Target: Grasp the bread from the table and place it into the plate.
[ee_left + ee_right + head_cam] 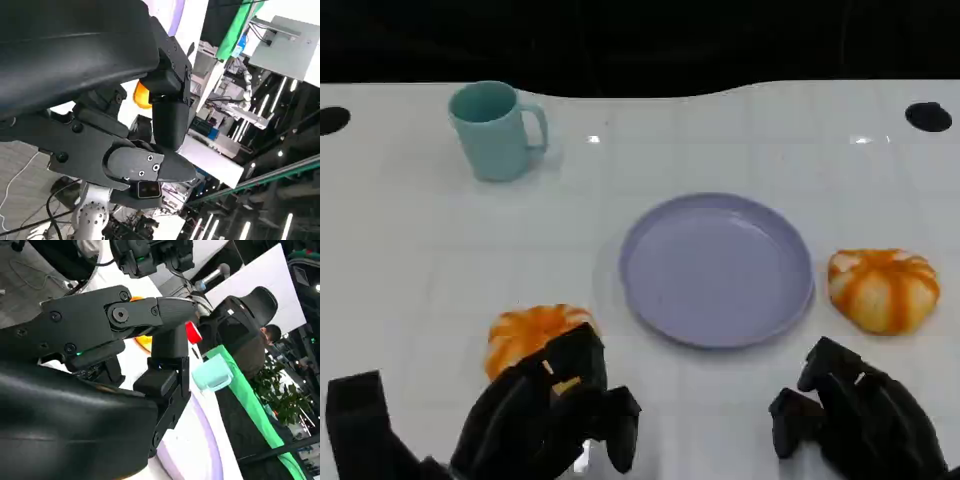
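Note:
Two round orange-and-white breads lie on the white table. One bread [532,333] sits left of the lavender plate [716,268], the other bread [883,289] just right of it. My left hand [552,415] is at the near side of the left bread, its black fingers covering that bread's near edge and apart; I cannot see a grip. In the left wrist view a bit of orange bread [141,95] shows between the fingers [170,120]. My right hand [855,418] hovers near the front edge, below the right bread, holding nothing. The plate is bare.
A teal mug [495,130] stands at the back left, seen also as the mug [212,374] in the right wrist view beyond the plate rim [197,450]. A person [250,322] sits in a chair beyond the table. Two dark holes [928,116] mark the table's far corners.

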You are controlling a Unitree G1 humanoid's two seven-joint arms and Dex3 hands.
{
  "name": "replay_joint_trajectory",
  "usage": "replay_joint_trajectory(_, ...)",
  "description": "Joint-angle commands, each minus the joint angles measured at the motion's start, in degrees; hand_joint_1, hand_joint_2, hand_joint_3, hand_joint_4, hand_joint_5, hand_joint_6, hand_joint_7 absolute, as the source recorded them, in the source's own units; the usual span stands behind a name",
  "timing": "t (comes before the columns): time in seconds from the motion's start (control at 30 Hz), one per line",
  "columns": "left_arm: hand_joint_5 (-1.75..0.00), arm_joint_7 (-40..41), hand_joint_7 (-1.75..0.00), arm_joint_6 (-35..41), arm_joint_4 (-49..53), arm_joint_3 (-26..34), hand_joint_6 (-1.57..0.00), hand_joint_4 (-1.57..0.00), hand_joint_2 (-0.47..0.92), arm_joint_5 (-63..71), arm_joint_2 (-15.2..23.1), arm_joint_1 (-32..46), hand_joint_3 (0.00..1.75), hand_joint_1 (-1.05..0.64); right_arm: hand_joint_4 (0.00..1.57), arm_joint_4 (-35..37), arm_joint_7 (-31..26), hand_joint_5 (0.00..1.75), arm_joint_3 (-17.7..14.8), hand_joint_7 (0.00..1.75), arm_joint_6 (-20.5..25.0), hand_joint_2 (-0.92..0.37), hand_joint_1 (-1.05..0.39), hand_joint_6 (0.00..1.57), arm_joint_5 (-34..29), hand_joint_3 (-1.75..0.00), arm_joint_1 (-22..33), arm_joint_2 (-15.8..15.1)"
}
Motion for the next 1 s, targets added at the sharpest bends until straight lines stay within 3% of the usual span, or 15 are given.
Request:
replay_joint_trajectory(0.03,-1.75,-0.1,-1.67,0.2,-0.8,0.5,-0.59,-0.83,0.92,-0.2,0.4,0.6,0.2,-0.69,0.78,-0.8,-0.3,1.68,-0.4,1.41,-0.5,-0.92,-0.57,0.69,0.1,-0.24,0.4,-0.6)
replay_joint_trajectory(0.4,-1.75,-0.4,-1.71,-0.3,-0.3,0.5,-0.57,-0.83,0.92,0.2,0.5,0.3,0.22,-0.68,0.77,0.1,0.5,1.67,-0.6,1.4,-0.3,-0.92,-0.56,0.69,0.4,-0.24,-0.1,-0.8)
replay_joint_trajectory(0.57,-1.75,-0.5,-1.61,-3.4,-0.5,0.6,-0.56,-0.78,0.92,1.8,0.6,0.0,0.21,-0.72,0.78,0.0,0.3,1.67,-0.6,1.4,-0.5,-0.92,-0.55,0.71,0.4,-0.25,-0.1,-0.8)
replay_joint_trajectory(0.63,-1.72,-0.9,-1.39,-6.8,0.2,0.7,-0.52,-0.64,0.92,3.4,0.5,-0.4,0.26,-0.71,0.79,0.1,0.3,1.67,-0.6,1.4,-0.7,-0.92,-0.55,0.71,0.3,-0.24,-0.1,-0.7)
replay_joint_trajectory(0.7,-1.65,-0.2,-1.23,-10.2,0.4,0.8,-0.54,-0.6,0.92,5.5,0.7,-0.7,0.25,-0.71,0.79,0.0,0.3,1.67,-0.6,1.41,-0.7,-0.92,-0.55,0.71,0.3,-0.24,0.0,-0.6)
replay_joint_trajectory(0.73,-1.51,1.0,-1.0,-12.8,0.1,0.7,-0.53,-0.58,0.92,7.8,1.1,-0.8,0.27,-0.7,0.79,0.0,0.3,1.67,-0.6,1.41,-0.7,-0.92,-0.56,0.7,0.3,-0.24,0.0,-0.7)
replay_joint_trajectory(0.83,-1.22,4.1,-0.59,-20.3,-0.9,0.6,-0.49,-0.55,0.92,15.6,2.9,-1.1,0.29,-0.73,0.78,-0.3,0.1,1.67,-0.5,1.41,-0.5,-0.92,-0.56,0.7,0.3,-0.24,0.1,-0.7)
replay_joint_trajectory(1.0,-0.81,9.3,-0.21,-28.9,-4.0,0.2,-0.45,-0.47,0.92,28.0,7.8,-1.0,0.23,-0.69,0.78,-1.2,-0.6,1.67,-0.4,1.41,0.4,-0.92,-0.55,0.7,0.3,-0.23,0.4,-0.8)
